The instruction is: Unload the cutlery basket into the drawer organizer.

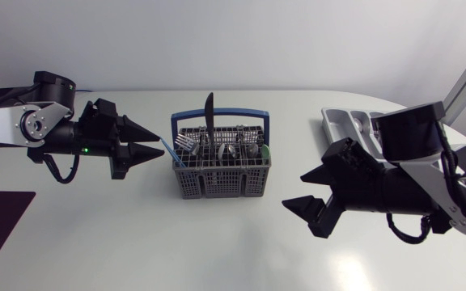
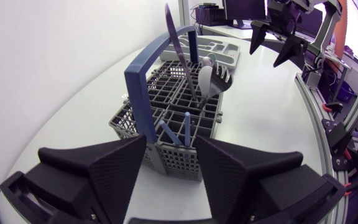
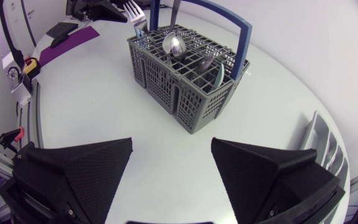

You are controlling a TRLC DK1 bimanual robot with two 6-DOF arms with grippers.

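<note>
In the head view's lower right, the right gripper [image 1: 295, 190] hangs over bare table, fingers spread wide with nothing between them, pointing toward the basket [image 1: 221, 184]. At mid-left, the left gripper [image 1: 162, 143] is likewise spread and empty, its tips just beside the basket's left wall. Its wrist view shows a thin blue piece [image 2: 182, 132] standing in the nearest cells, straight ahead of the fingers. The basket stands at the frame's centre, loaded: a dark knife [image 1: 209, 109] rises tallest at its far side, with spoons [image 1: 226, 150] and a fork [image 1: 186, 144] among the cells. The organizer [image 1: 345, 123] lies at upper right, partly behind the right arm. I judge the unloading to be at its first pick. Next, one gripper needs to come over an upright piece, settle its fingers on either side, close, and lift straight up clear of the grid.
</note>
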